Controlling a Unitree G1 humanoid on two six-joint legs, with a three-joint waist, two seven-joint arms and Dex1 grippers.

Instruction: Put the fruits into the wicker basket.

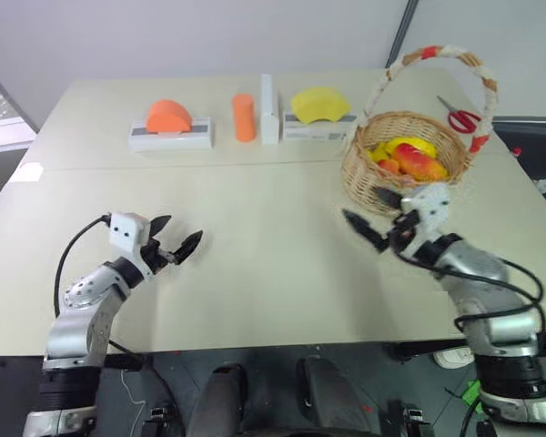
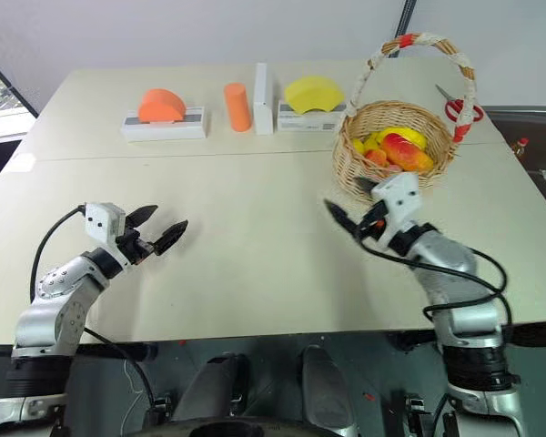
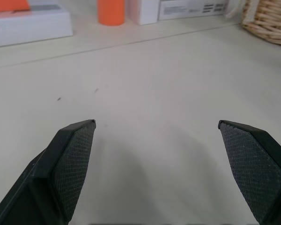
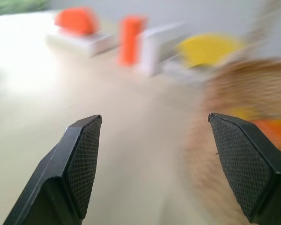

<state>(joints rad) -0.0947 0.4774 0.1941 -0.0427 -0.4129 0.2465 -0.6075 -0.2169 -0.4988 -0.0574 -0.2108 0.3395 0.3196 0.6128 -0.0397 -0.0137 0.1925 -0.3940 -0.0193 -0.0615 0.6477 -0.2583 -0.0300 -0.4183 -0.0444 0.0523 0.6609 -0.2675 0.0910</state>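
The wicker basket (image 1: 364, 178) stands at the table's right, its banded handle (image 1: 484, 86) arching over it. Fruits lie inside: an elongated yellow-red mango (image 1: 422, 165), a small orange-red one (image 1: 389, 167) beside it, and yellow pieces (image 1: 415, 144) behind. My right gripper (image 1: 369, 213) hovers just in front of the basket's near wall, open and empty; the right wrist view shows the same spread fingers (image 4: 82, 159) with the basket (image 4: 243, 93) blurred off to one side. My left gripper (image 1: 176, 235) is low over the bare table (image 3: 145, 84) at the near left, open with nothing between its fingers.
Along the far side stand an orange foam shape on a white base (image 1: 168, 116), an orange cylinder (image 1: 244, 116), a white upright block (image 1: 268, 107) and a yellow foam shape on a white base (image 1: 318, 105). Red scissors (image 1: 462, 118) lie behind the basket.
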